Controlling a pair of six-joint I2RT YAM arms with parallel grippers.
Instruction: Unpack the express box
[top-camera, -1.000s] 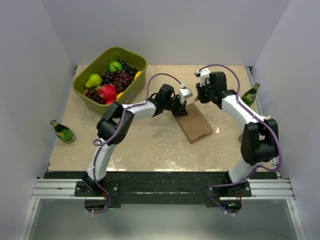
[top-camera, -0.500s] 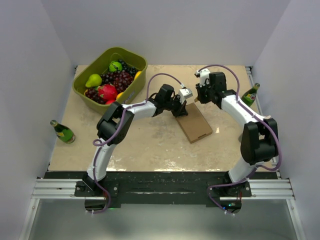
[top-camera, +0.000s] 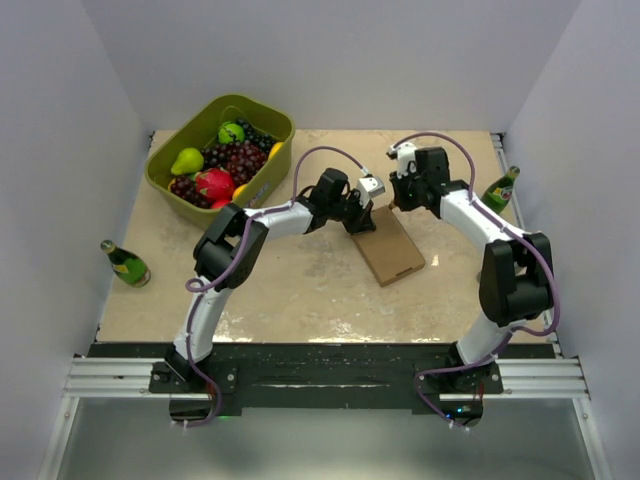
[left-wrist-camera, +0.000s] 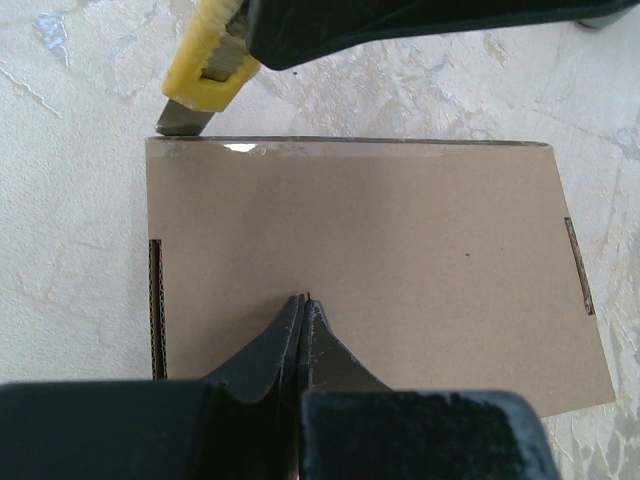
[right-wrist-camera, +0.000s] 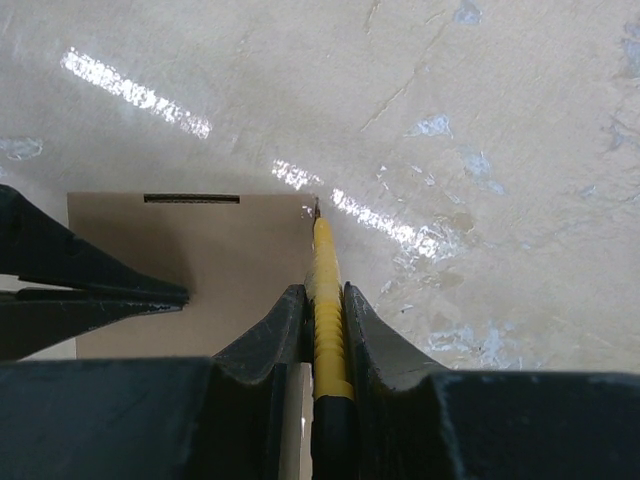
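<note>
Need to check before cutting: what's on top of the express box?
The left gripper, shut, rests on the express box lid; the right gripper holds a yellow knife at its taped corner. The box is closed, contents hidden.

— What colour is the box (left-wrist-camera: 380, 250)?
— Plain brown cardboard, no print. My left gripper (left-wrist-camera: 303, 300) on it is black.
— And your knife (right-wrist-camera: 322, 250)?
— Yellow body, grey blade, in my right gripper (right-wrist-camera: 322, 292), black too.
— The table (left-wrist-camera: 60, 230) around the box?
— Beige, marbled with pale veins. Left of the box is an olive-green tub (top-camera: 250, 104) of red, purple and green fruit.
</note>
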